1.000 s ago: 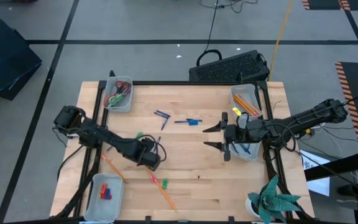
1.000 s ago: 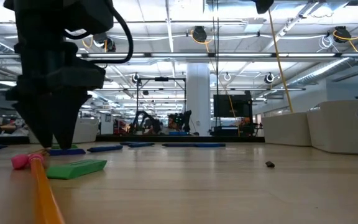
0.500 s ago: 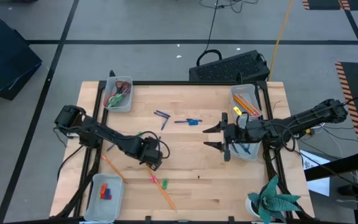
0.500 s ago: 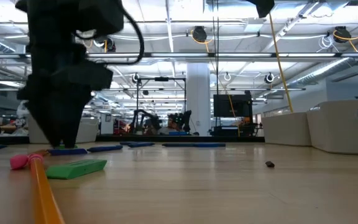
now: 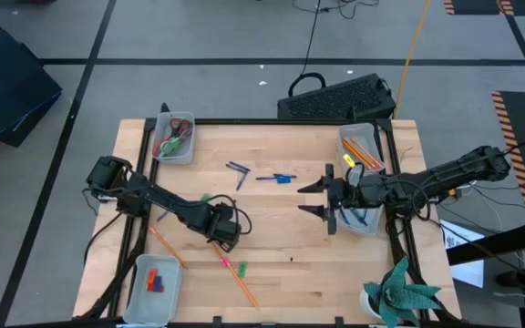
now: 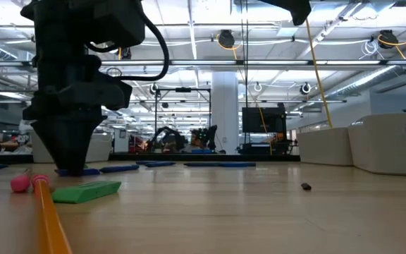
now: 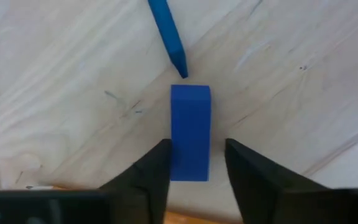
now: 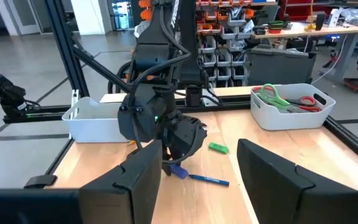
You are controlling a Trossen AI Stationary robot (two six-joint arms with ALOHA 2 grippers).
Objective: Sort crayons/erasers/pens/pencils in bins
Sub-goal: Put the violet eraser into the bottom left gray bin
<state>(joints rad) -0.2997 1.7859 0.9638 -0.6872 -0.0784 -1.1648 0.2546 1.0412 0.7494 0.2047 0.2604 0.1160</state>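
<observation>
I've eased my left gripper point(image 5: 229, 227) down toward the table; it now straddles a blue block point(image 7: 190, 132).

The left arm was stretched from the left edge of the high view toward the lower middle, its wrist bent down. The left hand point(image 5: 227, 233) was pointed straight down and held low, its fingers point(image 7: 146, 176) parted with a gap showing between them. The right arm was reached in from the right edge of the high view, lying nearly level. The right hand point(image 5: 314, 199) was held right of centre, its fingers spread wide and aimed toward the left of the frame.
</observation>
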